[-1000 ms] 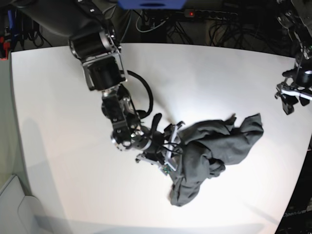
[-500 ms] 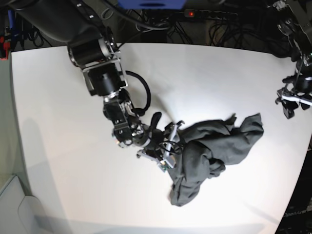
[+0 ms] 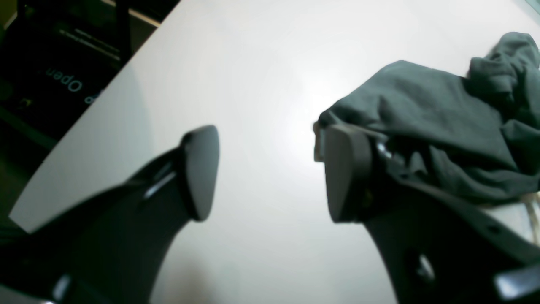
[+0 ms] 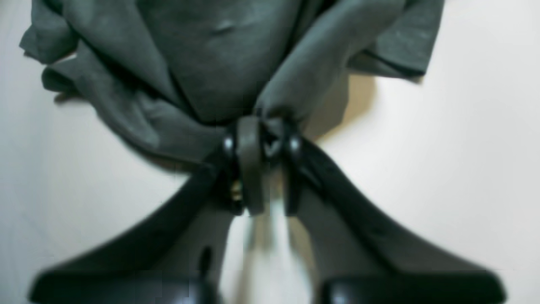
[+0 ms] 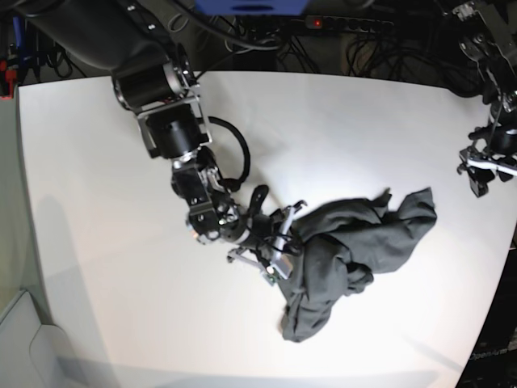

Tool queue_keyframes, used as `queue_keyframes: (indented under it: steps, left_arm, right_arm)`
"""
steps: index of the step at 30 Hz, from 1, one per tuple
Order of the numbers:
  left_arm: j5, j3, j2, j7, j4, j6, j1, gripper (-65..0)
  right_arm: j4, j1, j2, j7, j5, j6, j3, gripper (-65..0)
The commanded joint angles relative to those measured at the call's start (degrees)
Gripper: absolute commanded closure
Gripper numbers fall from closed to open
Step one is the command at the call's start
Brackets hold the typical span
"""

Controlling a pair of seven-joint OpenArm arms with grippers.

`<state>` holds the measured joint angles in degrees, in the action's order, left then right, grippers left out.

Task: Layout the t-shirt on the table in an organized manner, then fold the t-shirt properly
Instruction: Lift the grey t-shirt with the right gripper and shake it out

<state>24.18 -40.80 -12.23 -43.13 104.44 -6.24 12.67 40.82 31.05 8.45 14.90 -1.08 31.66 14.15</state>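
Observation:
The dark grey t-shirt (image 5: 355,246) lies crumpled in a heap right of the white table's (image 5: 347,129) middle. My right gripper (image 5: 284,246) is at the heap's left edge, shut on a fold of the t-shirt (image 4: 236,80); the right wrist view shows cloth bunched between the closed fingertips (image 4: 249,147). My left gripper (image 5: 485,171) hangs over the table's far right edge, apart from the shirt. In the left wrist view its gripper (image 3: 270,169) stands open with bare table between the fingers, and the t-shirt (image 3: 438,126) lies beyond the right finger.
Cables and a power strip (image 5: 347,24) run behind the table's far edge. The table's right edge (image 5: 497,299) drops to dark floor. A pale grey surface (image 5: 16,339) shows at the lower left corner.
My right gripper has closed on the shirt's left edge after standing open against it. The left gripper kept about the same height at the far right.

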Motion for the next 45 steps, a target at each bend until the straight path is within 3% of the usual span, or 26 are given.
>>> queue_keyframes:
  steps: [1, 18, 29, 35, 38, 40, 45]
  left_arm:
    - [0.2, -0.2, -0.9, 1.4, 0.9, -0.3, -0.9, -38.1]
    - [0.2, -0.2, -1.0, 1.4, 0.0, -0.3, -1.0, -38.1]
    - [0.4, -0.2, -1.0, 1.3, 0.1, -0.3, -0.6, -38.1]
    - [0.7, -0.2, -1.0, 1.3, 0.3, -0.3, -0.6, -38.1]
    - [0.7, -0.2, -1.0, 1.2, 0.4, -0.3, -0.5, -38.1]
    - [0.7, -0.2, -1.0, 1.0, 0.7, -0.6, 0.0, -38.1]
    - [0.2, -1.1, -1.0, 1.3, 1.7, -8.8, 2.9, -38.1]
  right_arm:
    - [0.9, 1.7, 0.6, -1.4, 1.0, -0.1, 0.0, -2.0]
    - [4.9, -1.6, 0.6, -0.4, 1.0, 0.0, 0.0, 0.0]
    - [44.9, -12.6, -2.3, 17.0, 1.0, 0.5, 0.5, 0.0]
    - [68.6, -14.0, -1.6, 30.2, 1.0, 4.1, 0.6, 0.0]
    - [73.2, -13.9, -0.2, 33.1, 0.9, 8.3, 0.3, 0.0]
    - [73.0, -13.9, -0.7, 33.1, 0.8, 8.3, 0.3, 0.0]
    - [72.5, -13.9, -6.9, 31.0, 0.7, 8.3, 0.7, 0.0]
